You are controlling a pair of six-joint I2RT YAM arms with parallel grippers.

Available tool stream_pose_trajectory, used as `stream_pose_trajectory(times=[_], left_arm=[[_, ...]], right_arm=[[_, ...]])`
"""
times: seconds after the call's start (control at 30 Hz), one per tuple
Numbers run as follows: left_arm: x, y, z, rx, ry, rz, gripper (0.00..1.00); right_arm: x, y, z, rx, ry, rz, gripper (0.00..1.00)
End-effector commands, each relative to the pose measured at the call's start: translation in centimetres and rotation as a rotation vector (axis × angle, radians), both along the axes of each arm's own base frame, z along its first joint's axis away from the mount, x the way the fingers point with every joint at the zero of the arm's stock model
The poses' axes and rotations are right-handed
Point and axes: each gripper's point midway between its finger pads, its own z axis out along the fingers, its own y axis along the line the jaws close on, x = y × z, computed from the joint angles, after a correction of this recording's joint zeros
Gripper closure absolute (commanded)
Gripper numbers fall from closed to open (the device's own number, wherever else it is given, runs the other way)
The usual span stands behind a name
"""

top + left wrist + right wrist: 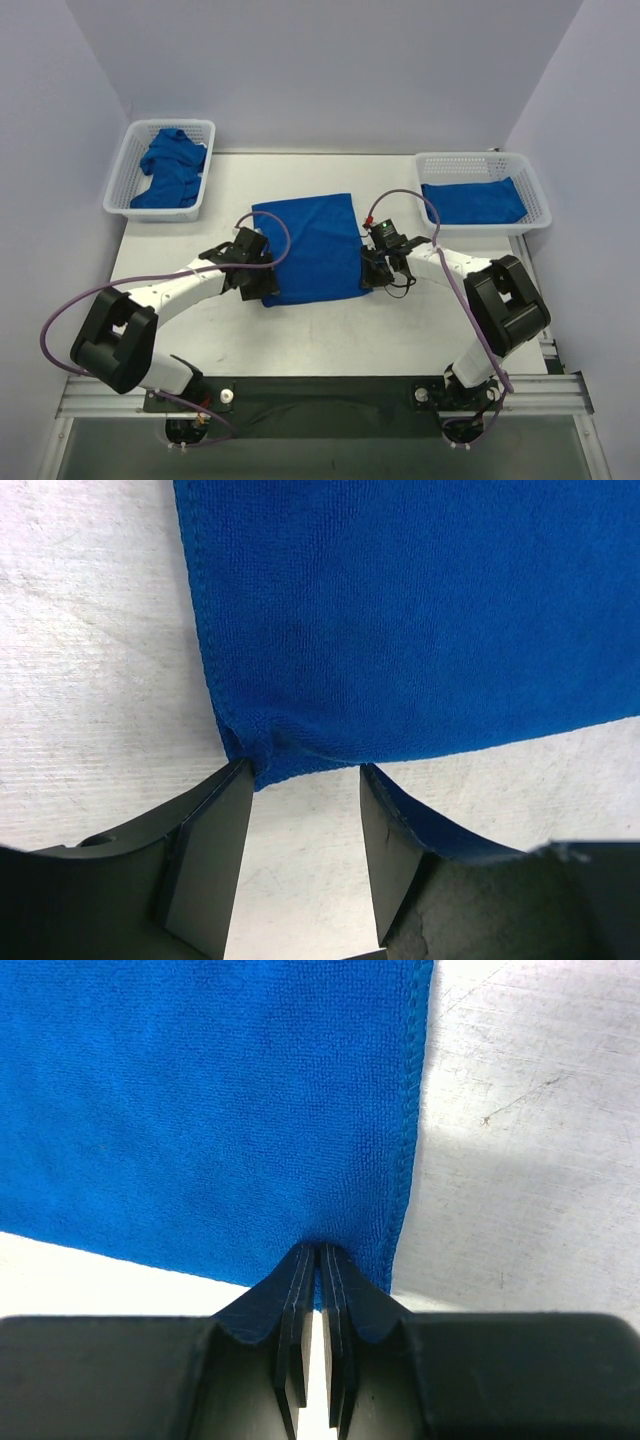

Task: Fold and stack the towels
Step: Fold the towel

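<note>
Both arms [165, 290] are white tubes with chunky black joints. Purple cables [44, 335] loop along them. Their fingers [210, 860] are flat black.

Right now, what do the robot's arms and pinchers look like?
The left arm and right arm are white tubes with chunky black joints, and a purple cable loops along each. The left gripper and right gripper have flat black fingers.
</note>
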Motion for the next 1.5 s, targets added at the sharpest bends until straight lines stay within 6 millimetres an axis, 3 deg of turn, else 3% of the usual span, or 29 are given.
stream_pose_trajectory(times=[0.0,0.43,0.67,0.83,1.13,1.33,1.47], left_arm=[[1.2,-0.1,0.3,0.002,-0.052,0.033,0.43],[0.0,1.5,-1.0,0.055,-0.019,0.08,0.51],[0.7,0.9,-0.5,0.033,-0.04,0.07,0.67],[0.6,0.9,-0.4,0.03,-0.042,0.066,0.71],[0.6,0.7,1.1,0.019,-0.053,0.043,0.95],[-1.0,1.0,2.1,0.021,0.001,0.018,0.98],[-2.4,1.4,1.4,0.045,0.068,-0.005,0.98]], right_arm=[[0.1,-0.5,-0.2,-0.016,-0.003,-0.017,0.9],[-0.2,-0.7,-0.4,-0.018,0.006,-0.013,0.9],[-0.3,-0.8,-0.5,-0.019,0.009,-0.015,0.9],[-0.5,-0.8,-0.6,-0.02,0.012,-0.016,0.9],[-0.5,-0.9,-0.5,-0.02,0.01,-0.017,0.9],[-0.4,-1.0,-0.5,-0.021,0.01,-0.022,0.9],[-0.4,-1.1,-0.5,-0.023,0.01,-0.019,0.9]])
